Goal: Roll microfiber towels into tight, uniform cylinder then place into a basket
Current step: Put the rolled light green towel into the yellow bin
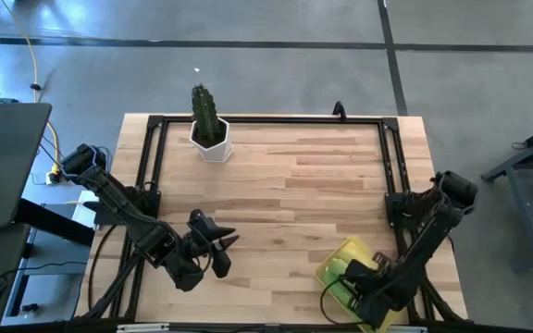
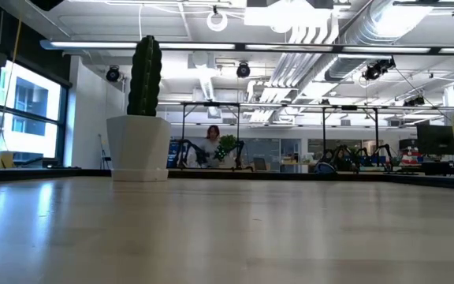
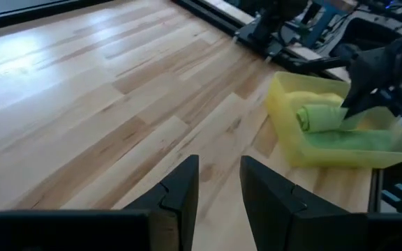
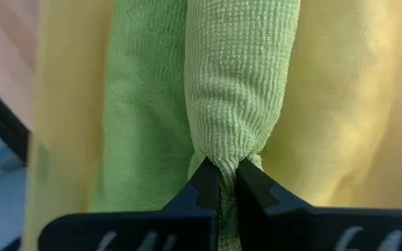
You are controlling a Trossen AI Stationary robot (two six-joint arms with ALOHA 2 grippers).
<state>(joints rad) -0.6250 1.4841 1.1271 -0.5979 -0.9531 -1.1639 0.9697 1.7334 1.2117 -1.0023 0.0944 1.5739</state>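
The basket (image 1: pixel 340 257), a translucent yellow tray, stands near the table's front right corner; its wall also shows in the left wrist view (image 3: pixel 306 150). In it lie a yellow towel (image 4: pixel 347 104), a lime green towel (image 4: pixel 138 104) and, between them, a rolled lime green towel (image 4: pixel 236 70). My right gripper (image 4: pixel 227 167) is over the basket, pointing down, shut on that roll. My left gripper (image 3: pixel 218 178) hovers open above the bare table at the front left (image 1: pixel 222 242), with nothing between its fingers. My right gripper pinches one end of the rolled lime green towel (image 4: pixel 225 143) between its two fingers, where the cloth bunches in. The fingers come from above, pointing down. The roll runs lengthwise along the basket between the other two towels; whether it rests on them I cannot tell.
A white hexagonal pot with a cactus (image 1: pixel 211 139) stands at the table's far left and shows large in the low view (image 2: pixel 139 146). A black frame (image 1: pixel 266 120) runs around the tabletop. Bare wood lies between the two arms.
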